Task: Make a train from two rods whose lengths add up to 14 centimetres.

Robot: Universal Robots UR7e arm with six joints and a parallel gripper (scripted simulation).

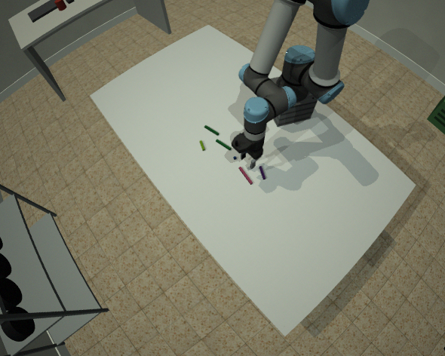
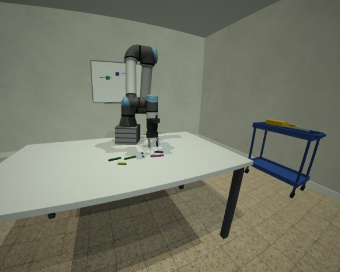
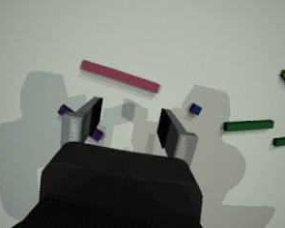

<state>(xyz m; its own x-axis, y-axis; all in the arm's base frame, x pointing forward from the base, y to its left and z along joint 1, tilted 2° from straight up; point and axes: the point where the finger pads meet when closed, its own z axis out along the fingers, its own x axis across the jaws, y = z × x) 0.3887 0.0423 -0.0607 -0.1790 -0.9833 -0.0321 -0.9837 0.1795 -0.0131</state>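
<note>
Tool (image 1: 251, 162) fully open, nothing between the fingers, pointing straight down above the tabletop (image 1: 292, 244). It hangs just off the arm's base block (image 2: 127, 134), toward the middle of the tabletop.

Rods, all flat on the tabletop, all near its middle:
- pink rod (image 1: 245, 175) just past the tool tips on the side away from the base; in the wrist view (image 3: 121, 77) it lies crosswise ahead of the open fingers.
- purple rod (image 1: 262, 172) beside the pink one, apart from it, roughly parallel. In the wrist view it is mostly hidden behind one finger, only its ends showing (image 3: 64, 110).
- small blue rod (image 1: 234, 157) right by the tool body, on the opposite side from the purple.
- two green rods (image 1: 211, 130) and (image 1: 223, 144), near each other, roughly parallel, staggered, not touching.
- lime rod (image 1: 202, 145) beyond the greens, furthest from the tool.

No two rods lie end to end.
</note>
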